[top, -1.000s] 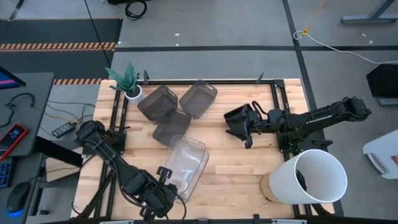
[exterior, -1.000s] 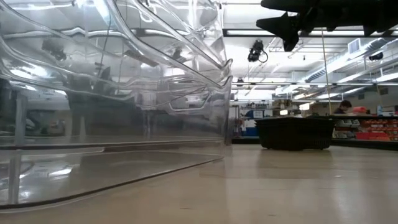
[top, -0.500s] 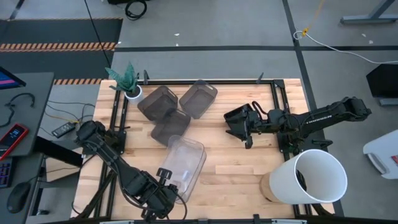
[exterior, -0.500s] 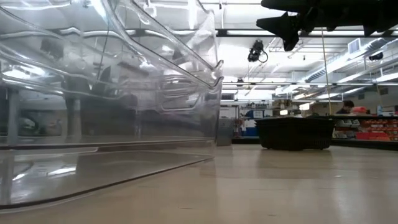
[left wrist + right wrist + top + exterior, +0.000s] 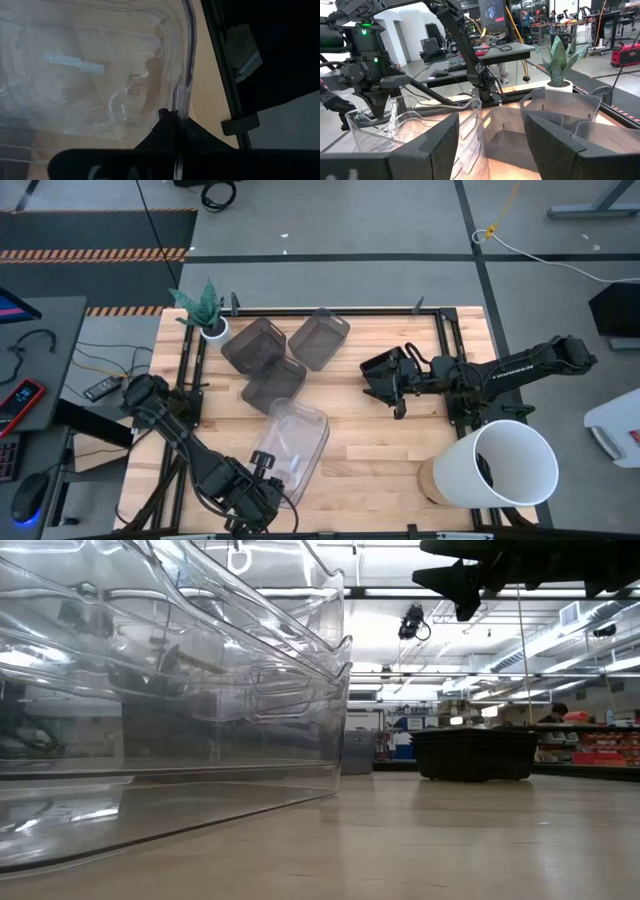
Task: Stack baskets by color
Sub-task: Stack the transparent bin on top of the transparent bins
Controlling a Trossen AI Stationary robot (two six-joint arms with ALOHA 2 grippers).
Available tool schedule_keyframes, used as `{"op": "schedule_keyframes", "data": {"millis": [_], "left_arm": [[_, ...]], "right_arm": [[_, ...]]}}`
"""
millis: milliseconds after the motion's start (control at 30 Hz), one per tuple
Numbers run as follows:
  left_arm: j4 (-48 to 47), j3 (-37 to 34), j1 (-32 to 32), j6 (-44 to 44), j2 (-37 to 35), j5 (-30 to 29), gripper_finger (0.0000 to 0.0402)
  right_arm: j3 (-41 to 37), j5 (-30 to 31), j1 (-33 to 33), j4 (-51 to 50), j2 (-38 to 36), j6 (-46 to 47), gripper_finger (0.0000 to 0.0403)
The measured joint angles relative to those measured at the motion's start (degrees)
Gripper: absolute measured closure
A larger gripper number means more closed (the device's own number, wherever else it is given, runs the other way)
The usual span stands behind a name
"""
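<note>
Left gripper (image 5: 262, 485) stays clamped on the rim of the clear baskets (image 5: 292, 442), which over the last second have slid toward the tabletop's near-left corner; in the low view the nested clear walls (image 5: 180, 690) have drawn back to the left, uncovering more bare wood. The wrist view shows the fingers (image 5: 170, 130) pinched together over the clear rim (image 5: 187, 75). At least two clear shells sit nested inside one another, so that colour looks largely gathered, and the pull seems meant to clear working room in the middle.

Three smoky grey baskets (image 5: 285, 352) lie right by the clear stack, clustered side by side near the far edge, beside a small potted plant (image 5: 207, 313); they are not yet stacked. A black slatted basket (image 5: 474, 754) stands farther back on the tabletop (image 5: 380, 450) in the low view.

Right gripper (image 5: 378, 379) hovers with its fingers wide apart above the middle of the tabletop, holding nothing, facing the grey cluster. A big white bucket (image 5: 503, 465) occupies the near-right corner.
</note>
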Motion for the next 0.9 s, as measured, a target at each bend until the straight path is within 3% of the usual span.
{"op": "schedule_keyframes", "data": {"millis": [533,633,900], "left_arm": [[-2.07,-0.02,-0.17,0.91,0.00,0.45,0.0396],[-0.53,-0.02,-0.24,1.91,0.00,-1.83,0.0362],[1.58,-0.07,-0.91,2.65,0.00,-4.81,0.0225]], "right_arm": [[0.00,-0.02,0.00,0.00,0.00,-0.22,0.0172],[0.00,-0.01,0.00,0.00,0.00,-0.20,0.0172],[0.00,-0.02,0.15,0.00,0.00,0.15,0.0172]]}}
